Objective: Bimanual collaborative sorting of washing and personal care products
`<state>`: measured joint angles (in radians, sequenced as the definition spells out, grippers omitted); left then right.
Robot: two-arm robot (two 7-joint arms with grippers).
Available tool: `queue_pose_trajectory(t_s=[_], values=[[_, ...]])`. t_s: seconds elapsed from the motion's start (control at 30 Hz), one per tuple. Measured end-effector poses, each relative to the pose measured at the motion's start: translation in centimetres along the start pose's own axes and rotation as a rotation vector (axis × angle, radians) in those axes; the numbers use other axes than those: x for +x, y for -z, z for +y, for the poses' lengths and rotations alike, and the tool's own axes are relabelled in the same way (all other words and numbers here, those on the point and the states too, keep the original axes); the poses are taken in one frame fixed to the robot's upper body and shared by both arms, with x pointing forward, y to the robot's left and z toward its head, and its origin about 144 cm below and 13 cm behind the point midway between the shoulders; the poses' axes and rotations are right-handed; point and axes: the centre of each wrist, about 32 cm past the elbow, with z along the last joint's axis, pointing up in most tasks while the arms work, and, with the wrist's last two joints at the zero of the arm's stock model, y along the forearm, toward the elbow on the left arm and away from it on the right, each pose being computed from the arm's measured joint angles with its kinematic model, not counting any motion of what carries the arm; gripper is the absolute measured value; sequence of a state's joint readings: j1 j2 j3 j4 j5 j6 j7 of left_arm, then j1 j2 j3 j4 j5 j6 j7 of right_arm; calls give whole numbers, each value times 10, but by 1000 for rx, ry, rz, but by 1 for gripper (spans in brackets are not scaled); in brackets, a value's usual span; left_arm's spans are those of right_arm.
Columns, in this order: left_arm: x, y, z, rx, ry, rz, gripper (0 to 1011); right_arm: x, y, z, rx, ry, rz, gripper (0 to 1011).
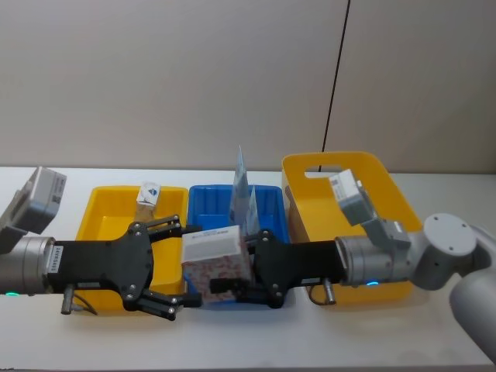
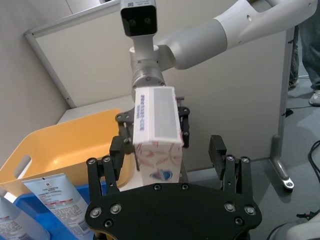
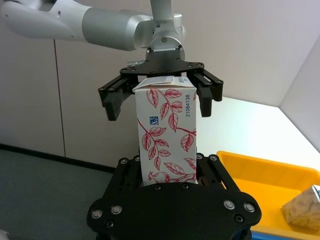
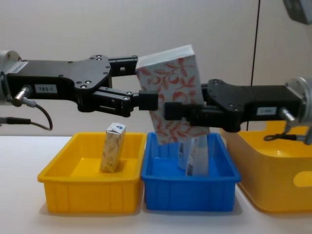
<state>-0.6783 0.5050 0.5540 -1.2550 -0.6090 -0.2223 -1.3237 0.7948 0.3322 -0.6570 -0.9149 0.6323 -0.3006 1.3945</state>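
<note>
Chest view: two tubes (image 4: 199,157) (image 4: 183,153), two boxes (image 4: 113,146); right pincer (image 4: 178,114) clamps one box (image 4: 170,83), left pincer (image 4: 139,80) wide.

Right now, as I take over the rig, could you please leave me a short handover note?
Right end effector: shut on the leaf-print box, held in the air above the blue tray.
Left end effector: open, straddling that box, not gripping.
Done: one small box stands in the left yellow tray; tubes stand in the blue tray.
Left: likely place this box.
</note>
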Motion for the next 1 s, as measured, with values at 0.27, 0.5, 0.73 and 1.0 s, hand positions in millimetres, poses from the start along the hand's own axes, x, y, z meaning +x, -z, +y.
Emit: queue_pose_trajectory(t_s=[0.27,0.5,0.73,1.0], values=[[0,0,0,0,0,0,1001,-13,-4,-23,-2,23,15,363],[0,0,0,0,0,0,1002,-22,-8,-41,-7,54,26,363],[0,0,0,0,0,0,1001,-28,-12,-60,-19,105,32,363],[0,0,0,0,0,0,1002,-31,-14,-82,-41,196,35,363]])
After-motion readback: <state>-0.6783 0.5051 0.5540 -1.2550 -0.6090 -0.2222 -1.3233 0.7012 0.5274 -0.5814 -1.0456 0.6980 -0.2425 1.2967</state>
